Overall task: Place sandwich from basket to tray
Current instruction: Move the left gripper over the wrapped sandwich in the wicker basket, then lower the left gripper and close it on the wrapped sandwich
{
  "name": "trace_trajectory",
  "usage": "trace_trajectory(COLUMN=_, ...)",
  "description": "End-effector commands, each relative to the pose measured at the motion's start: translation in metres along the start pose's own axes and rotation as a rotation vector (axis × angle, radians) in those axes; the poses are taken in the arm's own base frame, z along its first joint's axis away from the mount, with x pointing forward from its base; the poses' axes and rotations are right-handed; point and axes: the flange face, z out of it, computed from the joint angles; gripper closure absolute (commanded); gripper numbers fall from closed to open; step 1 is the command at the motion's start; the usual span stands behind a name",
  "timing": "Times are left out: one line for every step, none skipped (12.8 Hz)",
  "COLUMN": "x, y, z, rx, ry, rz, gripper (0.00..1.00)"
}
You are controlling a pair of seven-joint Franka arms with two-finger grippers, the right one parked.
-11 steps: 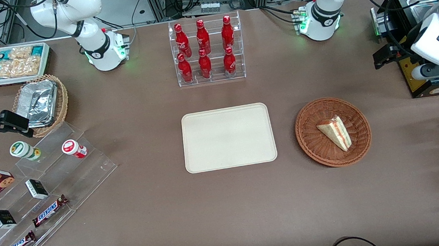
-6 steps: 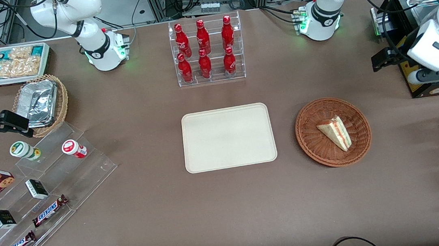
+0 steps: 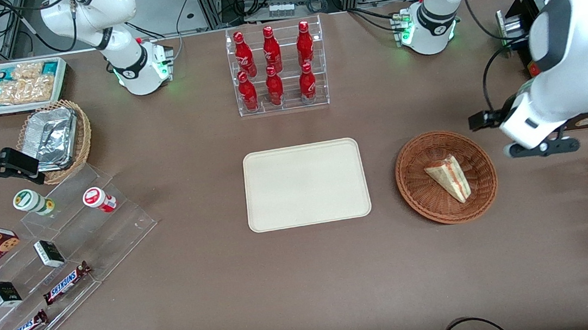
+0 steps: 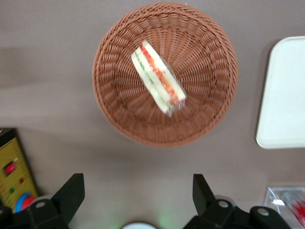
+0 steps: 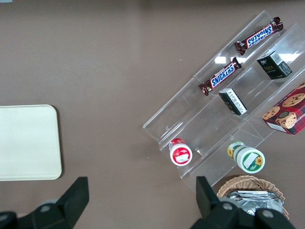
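Our gripper [image 4: 138, 191] hangs above the table, fingers [image 4: 71, 193] wide apart, holding nothing. Just past them, the wrist view shows the sandwich [image 4: 158, 79] in its basket [image 4: 114, 71]; the tray [image 3: 306, 184] lies beside it.

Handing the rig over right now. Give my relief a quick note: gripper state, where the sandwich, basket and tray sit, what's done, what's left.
Gripper: open, empty, hovering above the table beside the basket, toward the working arm's end.
Sandwich: lying in the basket, untouched.
Tray: beside the basket toward the parked arm's end, nothing on it.
Done: nothing placed yet.
Left: descend over the sandwich, grasp, lift, carry to the tray, release.
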Motion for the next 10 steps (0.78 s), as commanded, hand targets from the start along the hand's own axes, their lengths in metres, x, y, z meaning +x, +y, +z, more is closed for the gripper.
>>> trace_trajectory(x=-0.005, y=0.001, z=0.041, rx=0.003, ry=0.046, rz=0.0, gripper=0.0)
trace_trajectory(x=-0.004, y=0.002, z=0.057, rx=0.0, ry=0.067, rz=-0.003, gripper=0.0)
trace_trajectory(x=-0.003, y=0.002, z=0.073, rx=-0.003, ry=0.086, rz=-0.026, gripper=0.0)
trace_trajectory(x=-0.004, y=0.002, z=0.086, rx=-0.007, ry=0.105, rz=-0.056, gripper=0.0)
trace_trajectory(x=-0.004, y=0.003, z=0.095, rx=-0.011, ry=0.119, rz=-0.092, gripper=0.0)
trace_trajectory(x=-0.004, y=0.003, z=0.098, rx=-0.016, ry=0.131, rz=-0.133, gripper=0.0)
trace_trajectory(x=-0.001, y=0.004, z=0.101, rx=-0.023, ry=0.145, rz=-0.198, gripper=0.0)
trace_trajectory(x=0.0, y=0.013, z=0.108, rx=-0.03, ry=0.157, rz=-0.269, gripper=0.0)
trace_trajectory(x=0.0, y=0.021, z=0.114, rx=-0.041, ry=0.177, rz=-0.332, gripper=0.0)
trace_trajectory(x=0.001, y=0.022, z=0.121, rx=-0.048, ry=0.184, rz=-0.383, gripper=0.0)
